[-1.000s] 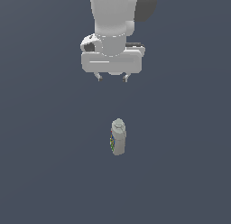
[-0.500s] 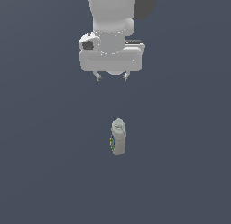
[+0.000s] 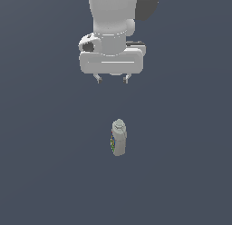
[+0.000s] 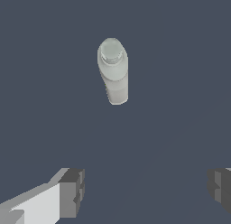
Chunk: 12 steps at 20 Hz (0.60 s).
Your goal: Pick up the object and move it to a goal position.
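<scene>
Nearest to us in the exterior view stands the bottle (image 3: pixel 118 138), upright on the dark tabletop (image 3: pixel 41 174), its cap uppermost and a strip of coloured label showing on the side toward the exterior view's left. Nothing touches it. Farther back our gripper (image 3: pixel 112 79) hangs in the air, well apart from the bottle and not over it. Its fingers (image 4: pixel 71 192) are spread wide with nothing between them, as the wrist view shows, where the bottle (image 4: pixel 113 69) sits clear of both.

We judge the task barely begun: no grasp, no lift, no carry. We have yet to bring the gripper over the bottle, lower it around the body, close, and move it to the goal, which we cannot see marked anywhere.
</scene>
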{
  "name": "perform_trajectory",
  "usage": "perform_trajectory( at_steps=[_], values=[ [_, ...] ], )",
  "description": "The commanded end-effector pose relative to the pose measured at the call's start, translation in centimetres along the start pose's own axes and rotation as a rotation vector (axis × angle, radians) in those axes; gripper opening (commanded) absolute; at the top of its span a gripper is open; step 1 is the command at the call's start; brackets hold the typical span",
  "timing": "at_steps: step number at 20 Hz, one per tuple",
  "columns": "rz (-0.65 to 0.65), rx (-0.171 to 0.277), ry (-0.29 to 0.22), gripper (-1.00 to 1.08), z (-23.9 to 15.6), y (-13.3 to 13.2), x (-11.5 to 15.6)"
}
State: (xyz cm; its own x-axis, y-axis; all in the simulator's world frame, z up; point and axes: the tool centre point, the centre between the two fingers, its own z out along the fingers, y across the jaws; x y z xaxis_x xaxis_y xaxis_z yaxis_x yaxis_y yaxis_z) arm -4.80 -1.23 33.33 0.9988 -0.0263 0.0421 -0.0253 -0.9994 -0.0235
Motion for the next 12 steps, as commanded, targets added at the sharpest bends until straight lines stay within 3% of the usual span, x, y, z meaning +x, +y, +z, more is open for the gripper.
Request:
perform_trajectory(
  at_steps=[1, 12],
  values=[
    [-0.011, -0.002, -0.002, 1.0, 0.2, -0.1, 0.7],
    [-0.104, -0.015, -0.02, 1.0, 1.9, -0.9, 6.1]
  ],
)
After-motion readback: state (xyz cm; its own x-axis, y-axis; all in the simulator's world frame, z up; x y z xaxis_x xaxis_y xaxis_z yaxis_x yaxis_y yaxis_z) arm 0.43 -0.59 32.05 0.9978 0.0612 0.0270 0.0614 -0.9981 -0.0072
